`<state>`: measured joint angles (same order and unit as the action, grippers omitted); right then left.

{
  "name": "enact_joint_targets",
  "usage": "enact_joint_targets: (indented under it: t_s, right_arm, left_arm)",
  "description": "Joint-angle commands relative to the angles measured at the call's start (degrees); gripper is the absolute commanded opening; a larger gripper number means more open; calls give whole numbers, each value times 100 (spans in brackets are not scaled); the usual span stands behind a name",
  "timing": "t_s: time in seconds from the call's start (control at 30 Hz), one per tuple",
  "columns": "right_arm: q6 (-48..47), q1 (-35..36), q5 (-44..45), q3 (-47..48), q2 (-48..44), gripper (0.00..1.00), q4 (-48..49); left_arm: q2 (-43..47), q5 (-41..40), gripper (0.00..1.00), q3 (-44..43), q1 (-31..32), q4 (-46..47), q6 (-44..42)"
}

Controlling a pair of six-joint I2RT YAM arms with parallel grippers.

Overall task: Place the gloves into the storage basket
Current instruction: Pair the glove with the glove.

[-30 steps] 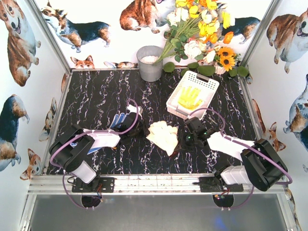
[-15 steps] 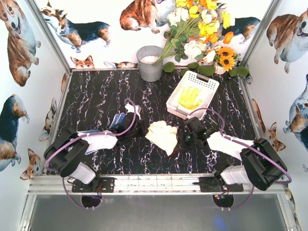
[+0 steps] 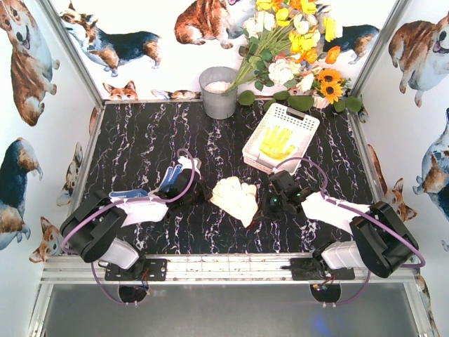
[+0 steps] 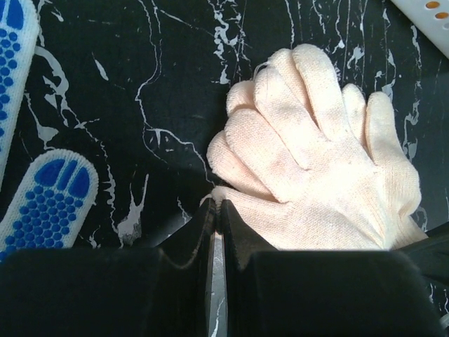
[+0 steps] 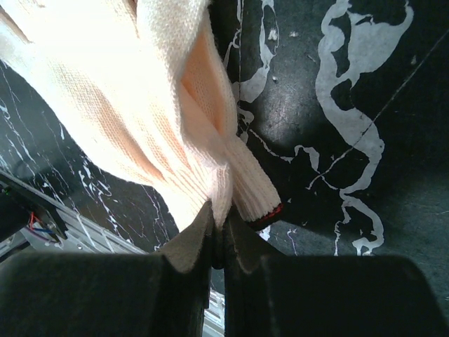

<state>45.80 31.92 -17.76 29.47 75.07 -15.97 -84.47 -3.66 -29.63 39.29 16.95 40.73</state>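
Cream gloves [image 3: 237,199] lie stacked in the middle of the table, between my two grippers. My left gripper [image 3: 198,191] is shut on the left edge of the cream glove [image 4: 323,182], pinching a fold of fabric. My right gripper [image 3: 272,203] is shut on the cuff of a cream glove [image 5: 161,119], by its red-trimmed edge. A blue dotted glove [image 3: 172,177] lies beside the left gripper, and shows in the left wrist view [image 4: 45,200]. A yellow glove [image 3: 276,142] lies in the white storage basket [image 3: 304,116] at the back right.
A grey metal bucket [image 3: 219,92] stands at the back centre. A bunch of artificial flowers [image 3: 298,49] leans at the back right behind the basket. Corgi-print walls enclose the table on three sides.
The left arm has drawn back slightly to the left. The cream gloves have barely moved. The right gripper has barely moved.
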Motion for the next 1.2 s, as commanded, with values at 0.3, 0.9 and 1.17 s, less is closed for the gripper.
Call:
enact_joint_targets:
  t_s: [0.3,0.9,1.17]
  right_arm:
    - [35,16,0,149,-326,14,-2]
    - [-182,16,420,325,-632,20,-483]
    - [-323,16,524,491,-589,0,-459]
  left_arm:
    - [-126,-139,0,288,-40,317,181]
    - [-219,-160,0,308,-37,311,141]
    - [-204,-168,0,330,-40,249,67]
